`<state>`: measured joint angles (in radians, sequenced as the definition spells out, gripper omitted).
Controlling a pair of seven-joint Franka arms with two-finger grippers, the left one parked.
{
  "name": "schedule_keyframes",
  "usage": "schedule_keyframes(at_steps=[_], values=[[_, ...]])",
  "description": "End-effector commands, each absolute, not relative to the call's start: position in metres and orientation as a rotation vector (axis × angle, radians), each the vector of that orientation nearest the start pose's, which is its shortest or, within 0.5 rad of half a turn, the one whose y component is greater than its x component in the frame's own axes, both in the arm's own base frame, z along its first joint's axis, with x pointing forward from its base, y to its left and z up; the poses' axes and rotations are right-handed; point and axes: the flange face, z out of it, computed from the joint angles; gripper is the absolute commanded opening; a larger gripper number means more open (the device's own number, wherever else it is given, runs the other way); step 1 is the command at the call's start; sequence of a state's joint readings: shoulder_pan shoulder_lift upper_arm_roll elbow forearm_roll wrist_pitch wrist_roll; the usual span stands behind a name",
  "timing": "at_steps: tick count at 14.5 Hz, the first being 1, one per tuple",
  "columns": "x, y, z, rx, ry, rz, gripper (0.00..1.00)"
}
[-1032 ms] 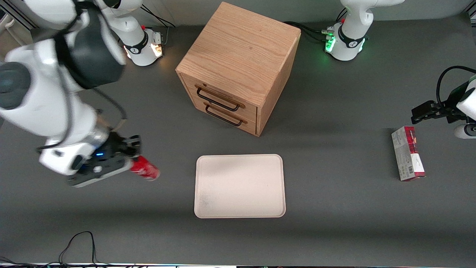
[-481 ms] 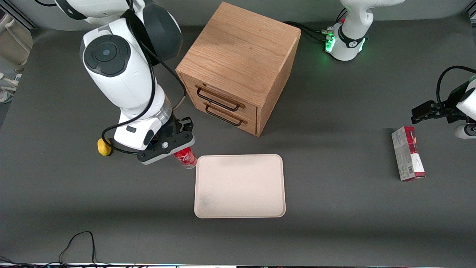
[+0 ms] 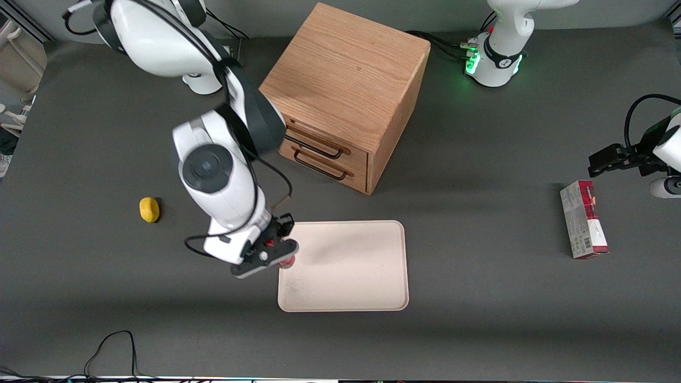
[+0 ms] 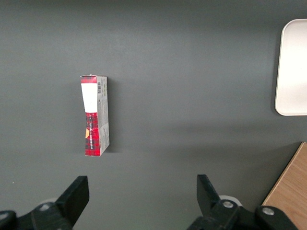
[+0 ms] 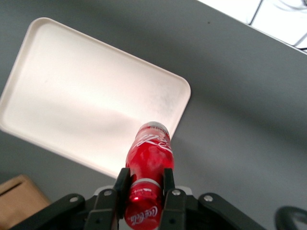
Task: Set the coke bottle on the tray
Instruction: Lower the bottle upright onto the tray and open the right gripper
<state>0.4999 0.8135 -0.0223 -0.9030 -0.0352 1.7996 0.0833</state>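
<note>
Holding the coke bottle [image 5: 147,165] tight between two black fingers [image 5: 121,186], squeezed on its lower body, as seen from the right wrist. Gripper [image 3: 268,254] up in the air over the tray's [image 3: 346,290] short edge, the edge toward the working arm's end of the table. Only a bit of red peeking out under it from the front. Bottle hanging about straight down, the far end over the middle of the tray's short edge. Not touching the tray yet, by the look of it.

Looks small and light. Hard and stiff, likely plastic, so no squashing. Smooth and shiny, so maybe slippery. Round too, so likely to roll if set down on its side. Best held around the fat middle, not the thin neck. Best let go low and slow, and more toward the tray's middle, since the rim is low and would not stop a rolling bottle well.

Tray lying flat near the middle of the tabletop, closer to the front edge. Wooden drawer box [image 3: 346,90] standing farther from the front camera than the tray. Small yellow thing [image 3: 149,209] toward the working arm's end of the table. Red-and-grey carton [image 3: 583,219] toward the parked arm's end.
</note>
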Motion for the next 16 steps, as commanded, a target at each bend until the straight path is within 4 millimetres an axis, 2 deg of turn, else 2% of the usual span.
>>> schedule_keyframes(at_steps=[1,3,6,10,11,12,13,14,16], values=[[0.698,0.369,0.393,-3.082,-0.653,-0.225,0.0],[0.702,0.371,0.367,-3.083,-0.658,-0.226,0.0],[0.706,0.371,0.34,-3.091,-0.658,-0.212,0.0],[0.708,0.37,0.328,-3.096,-0.644,-0.218,0.0],[0.708,0.368,0.327,-3.099,-0.639,-0.217,0.18],[0.708,0.368,0.327,-3.099,-0.636,-0.217,0.63],[0.709,0.366,0.325,-3.101,-0.631,-0.207,0.88],[0.709,0.364,0.324,-3.106,-0.629,-0.203,1.0],[0.709,0.365,0.332,-3.102,-0.631,-0.22,1.0]])
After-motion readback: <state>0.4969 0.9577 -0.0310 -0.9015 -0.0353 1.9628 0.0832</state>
